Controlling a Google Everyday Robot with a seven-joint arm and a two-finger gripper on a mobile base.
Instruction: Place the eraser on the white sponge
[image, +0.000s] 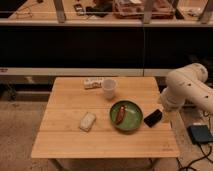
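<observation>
The eraser (153, 118) is a small flat black block lying on the wooden table (65, 140), just right of the green bowl (131, 120) and close to the right edge. My gripper (164, 111) hangs at the end of the white arm (186, 90), in the picture right beside the eraser's upper right end; whether it touches the eraser cannot be told. The white sponge (87, 121) is an off-white rounded pad left of the bowl, well apart from the gripper.
A reddish-brown oblong item (120, 114) lies in the green bowl. A white cup (109, 88) and a white patterned box (93, 83) stand at the table's back. A blue object (200, 134) lies on the floor at right. Dark shelving runs behind.
</observation>
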